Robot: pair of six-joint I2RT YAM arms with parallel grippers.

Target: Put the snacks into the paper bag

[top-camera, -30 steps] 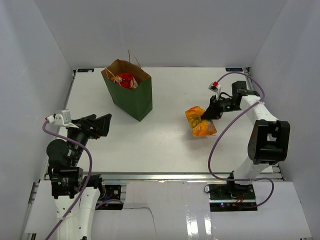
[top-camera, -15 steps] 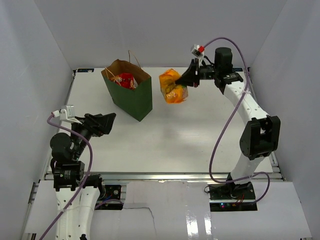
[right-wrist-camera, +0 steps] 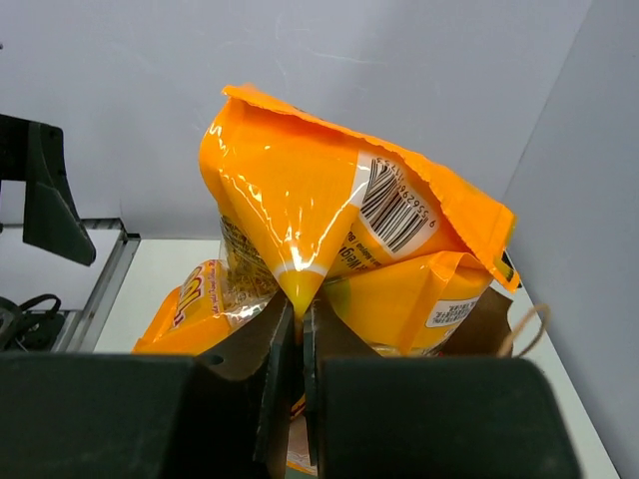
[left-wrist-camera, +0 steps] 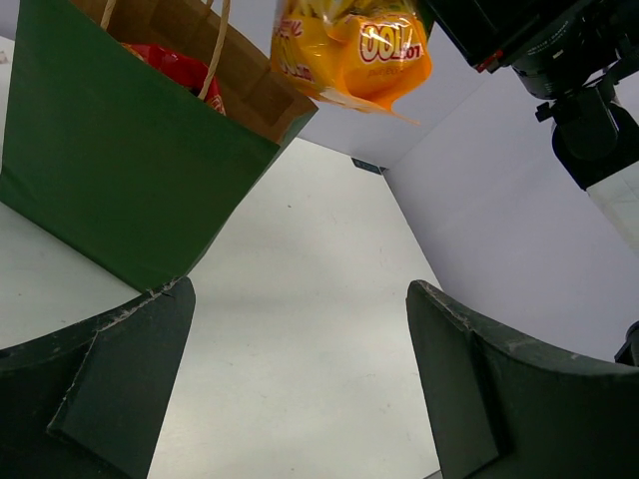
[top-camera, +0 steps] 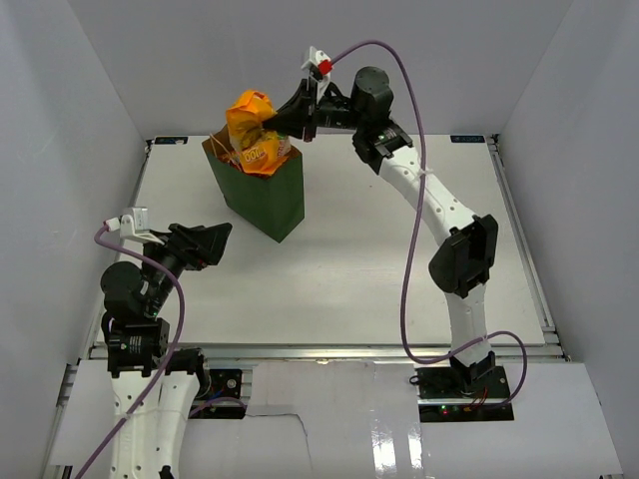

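Observation:
The dark green paper bag (top-camera: 262,190) stands upright at the table's back left, mouth open, with a red packet (left-wrist-camera: 172,68) inside. My right gripper (top-camera: 285,122) is shut on the large orange bag (top-camera: 252,135) and holds it just above the bag's mouth. In the right wrist view my gripper (right-wrist-camera: 301,329) pinches a fold of the orange bag (right-wrist-camera: 339,230). In the left wrist view the orange bag (left-wrist-camera: 351,48) hangs over the paper bag (left-wrist-camera: 110,160). My left gripper (top-camera: 212,242) is open and empty, near the table's left front.
White enclosure walls stand close on the left, back and right. The paper bag's string handles (top-camera: 268,115) stick up beside the orange bag. The right arm (top-camera: 429,200) stretches across the back of the table.
My right gripper has carried the orange bag up off the table on the right and leftward to above the paper bag's mouth. The left arm has barely moved.

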